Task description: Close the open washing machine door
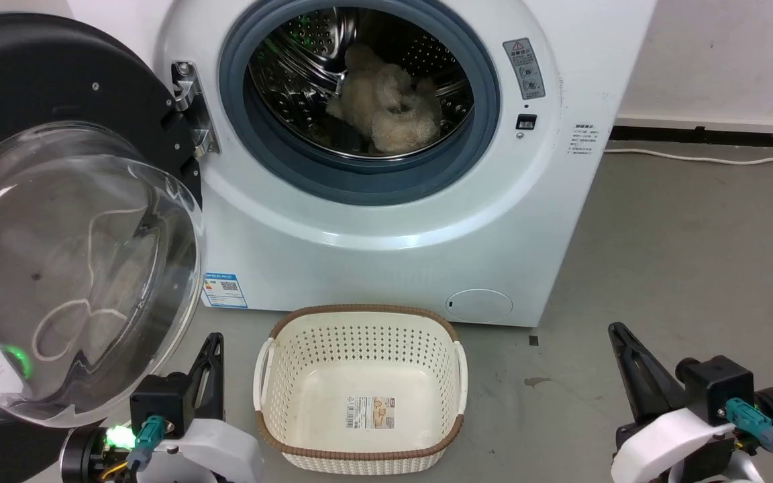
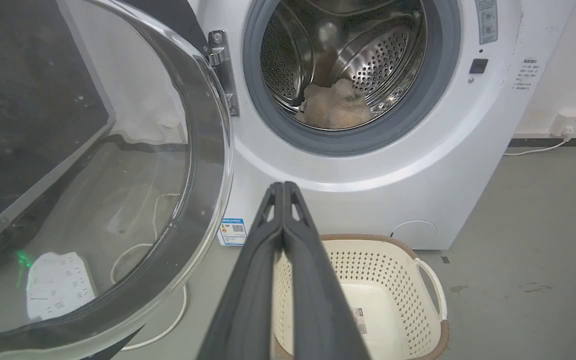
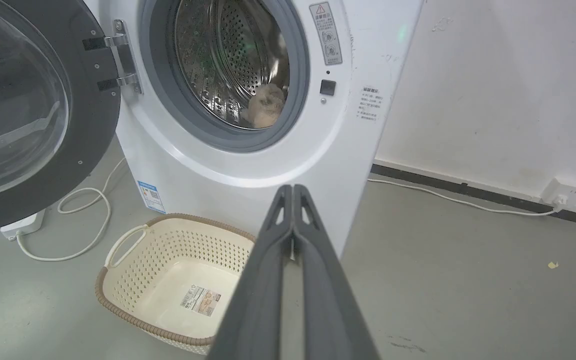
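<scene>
Large round glossy black washing machine door [image 1: 58,87], clear glass bowl window, hangs wide open up-left of left hand [image 1: 214,342], seemingly not touching. Left hand and right hand [image 1: 618,329]: both closed tight, empty.

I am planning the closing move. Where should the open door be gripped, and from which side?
Probably take the door by its black rim at the free edge, far from the hinge, coming from the left, behind it. The glass bowl bulges smooth and offers no hold; the far edge gives leverage.
</scene>
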